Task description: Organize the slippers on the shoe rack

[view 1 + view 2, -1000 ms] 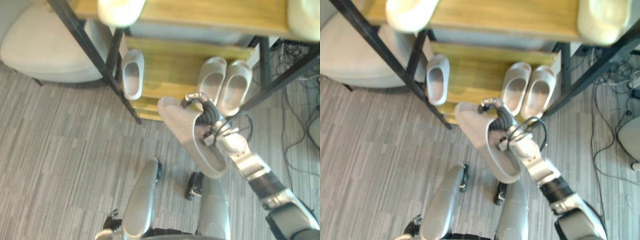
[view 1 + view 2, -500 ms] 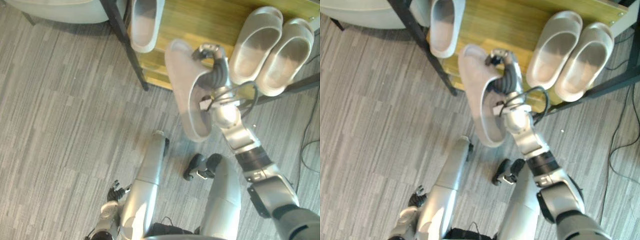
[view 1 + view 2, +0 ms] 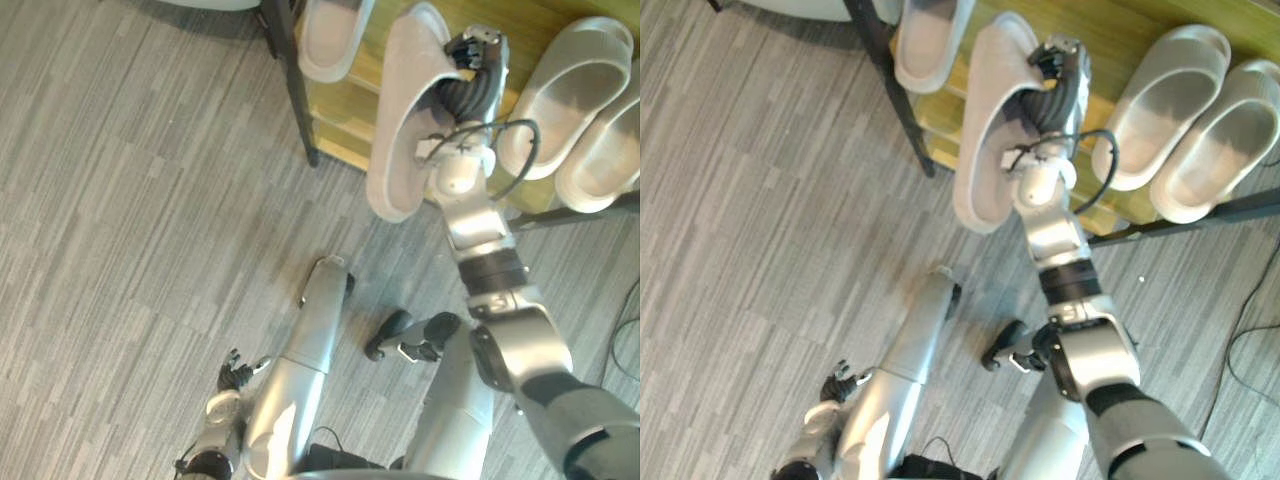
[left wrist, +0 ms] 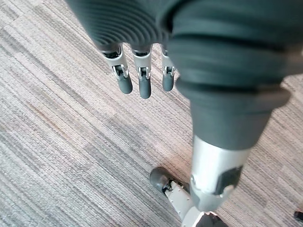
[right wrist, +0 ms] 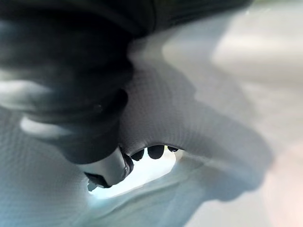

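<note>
Grey and soft, the held slipper [image 3: 400, 130] is hanging from the right robot hand [image 3: 472, 75], whose fingers are curling through its upper band and gripping it. Its long axis is crossing the front edge of the low wooden shelf [image 3: 340, 112], toe inward and heel over the floor. It is sitting just beside the lone slipper [image 3: 330, 35] at the shelf's left corner, likely its mate. The left robot hand [image 4: 138, 80] is dangling near the floor, fingers relaxed.
</note>
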Tool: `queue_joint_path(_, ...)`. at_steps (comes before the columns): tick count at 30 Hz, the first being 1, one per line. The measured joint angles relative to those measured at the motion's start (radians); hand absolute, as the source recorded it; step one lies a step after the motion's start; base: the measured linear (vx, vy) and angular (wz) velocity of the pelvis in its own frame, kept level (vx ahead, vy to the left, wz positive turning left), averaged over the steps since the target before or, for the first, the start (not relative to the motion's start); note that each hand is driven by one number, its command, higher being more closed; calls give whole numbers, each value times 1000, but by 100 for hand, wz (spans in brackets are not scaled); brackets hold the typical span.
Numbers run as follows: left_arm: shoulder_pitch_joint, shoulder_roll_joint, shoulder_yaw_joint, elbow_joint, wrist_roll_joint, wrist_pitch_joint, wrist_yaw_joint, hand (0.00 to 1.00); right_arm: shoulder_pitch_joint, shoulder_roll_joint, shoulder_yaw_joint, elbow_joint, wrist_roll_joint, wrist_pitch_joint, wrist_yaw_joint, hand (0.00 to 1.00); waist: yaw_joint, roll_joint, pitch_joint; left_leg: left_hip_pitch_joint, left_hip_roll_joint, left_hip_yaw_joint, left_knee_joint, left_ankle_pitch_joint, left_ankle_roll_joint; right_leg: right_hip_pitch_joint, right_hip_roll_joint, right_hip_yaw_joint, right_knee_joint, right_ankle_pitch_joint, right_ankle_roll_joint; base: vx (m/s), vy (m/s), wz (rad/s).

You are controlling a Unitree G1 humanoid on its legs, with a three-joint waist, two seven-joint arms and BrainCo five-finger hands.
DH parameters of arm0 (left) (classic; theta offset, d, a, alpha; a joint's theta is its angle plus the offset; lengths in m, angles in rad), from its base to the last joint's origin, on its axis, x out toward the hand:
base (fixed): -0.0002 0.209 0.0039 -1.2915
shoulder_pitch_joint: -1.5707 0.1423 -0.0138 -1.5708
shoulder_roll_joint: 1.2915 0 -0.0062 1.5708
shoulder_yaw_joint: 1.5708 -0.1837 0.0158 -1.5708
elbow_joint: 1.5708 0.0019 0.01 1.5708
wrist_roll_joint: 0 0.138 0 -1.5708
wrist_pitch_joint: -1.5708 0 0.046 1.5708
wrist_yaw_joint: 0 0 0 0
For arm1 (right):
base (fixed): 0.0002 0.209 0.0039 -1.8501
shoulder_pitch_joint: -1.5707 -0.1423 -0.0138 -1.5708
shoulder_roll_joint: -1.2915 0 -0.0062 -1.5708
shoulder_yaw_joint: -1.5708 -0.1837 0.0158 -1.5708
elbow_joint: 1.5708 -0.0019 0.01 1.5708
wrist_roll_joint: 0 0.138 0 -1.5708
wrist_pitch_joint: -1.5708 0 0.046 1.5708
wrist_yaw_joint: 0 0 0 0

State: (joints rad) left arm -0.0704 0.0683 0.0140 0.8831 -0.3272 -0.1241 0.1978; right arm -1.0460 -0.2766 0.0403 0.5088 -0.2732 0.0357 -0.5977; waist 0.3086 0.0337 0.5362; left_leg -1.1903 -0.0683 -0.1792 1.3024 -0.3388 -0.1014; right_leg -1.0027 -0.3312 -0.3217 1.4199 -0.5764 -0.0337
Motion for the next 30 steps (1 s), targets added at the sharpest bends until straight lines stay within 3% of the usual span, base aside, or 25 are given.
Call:
queue_joint_path(13,-14,-3,-4,1,-13,-5,20,0,-165,-62,-1,195,10,25,-39,100,36,2,-1,-64,-32,-62,1,19,-35,-30,-20,-66,23,-27,-23,-32,18,11)
queue_joint_path(21,-28,-1,-34,-12,-32,-19,24,0,-214,-162,20,228,7,28,-48,100,73,2,-1,-102,-61,-93,7,25,-46,-47,-41,-99,40,-45,-27,-14,54,12)
queue_joint_path(30,-34,-1,-36,-12,-32,-23,24,0,-287,-206,92,281,-10,47,-49,100,84,3,-1,-125,-64,-104,7,27,-49,-59,-45,-114,41,-50,-28,-16,82,3)
